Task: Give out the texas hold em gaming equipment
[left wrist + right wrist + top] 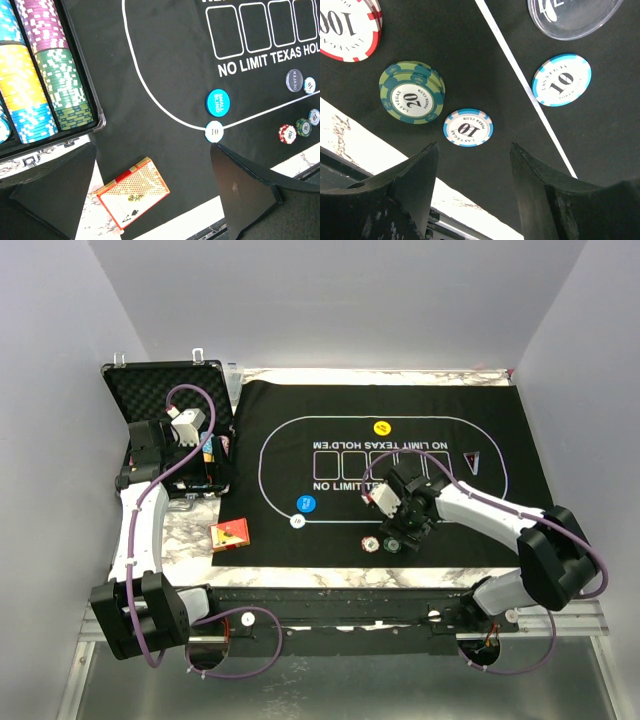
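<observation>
Right jaws stand parted and empty, a blue 10 chip (468,128) just beyond them, seemingly untouched.

Bare felt is left open at the upper left and far right of the mat (512,430) in the top view. The lower middle is crowded by loose chips (371,542) beneath the right arm (480,505). The left edge is blocked by the open case (150,385) and the card box (231,535)
</observation>
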`<state>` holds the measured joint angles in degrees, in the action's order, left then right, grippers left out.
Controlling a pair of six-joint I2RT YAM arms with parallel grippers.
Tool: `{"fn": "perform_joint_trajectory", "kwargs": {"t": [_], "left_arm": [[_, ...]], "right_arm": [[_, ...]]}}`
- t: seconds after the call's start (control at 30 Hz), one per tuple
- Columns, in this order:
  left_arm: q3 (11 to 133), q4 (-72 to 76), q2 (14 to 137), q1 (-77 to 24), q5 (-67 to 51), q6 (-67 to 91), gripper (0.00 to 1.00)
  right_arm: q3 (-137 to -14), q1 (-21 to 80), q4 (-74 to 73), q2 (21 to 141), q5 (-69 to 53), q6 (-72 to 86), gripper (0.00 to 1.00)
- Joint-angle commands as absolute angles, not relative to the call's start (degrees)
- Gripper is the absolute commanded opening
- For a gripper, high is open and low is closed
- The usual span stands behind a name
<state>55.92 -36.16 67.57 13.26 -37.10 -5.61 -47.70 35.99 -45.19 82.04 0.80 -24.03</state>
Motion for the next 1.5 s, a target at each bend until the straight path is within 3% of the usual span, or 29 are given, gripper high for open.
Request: {"fn": "perform_joint_trajectory", "kwargs": {"t": [0.0,0.73,1.23,1.47], "left_arm": [[56.7,-36.7,66.6,13.1,-39.0,-6.1,0.99],[57.1,-36.7,67.4,13.1,-38.6,-6.1,0.99],[57.7,-36.7,67.6,13.1,-37.7,-5.7,0.99],[57.7,-36.7,67.8,13.1,-37.8,-5.7,0.99]], "right_arm": [[-47.1,35.8,-43.4,84.1,0.4,-24.7,0.63],[-47.2,32.3,-42.6,90.8,-6.1,-30.0,0.6],[-44.9,32.1,-41.7,87.6,-2.4,-29.4,0.51],[-45.5,32.2,-42.6,85.5,-3.4,-29.4,0.41]]}}
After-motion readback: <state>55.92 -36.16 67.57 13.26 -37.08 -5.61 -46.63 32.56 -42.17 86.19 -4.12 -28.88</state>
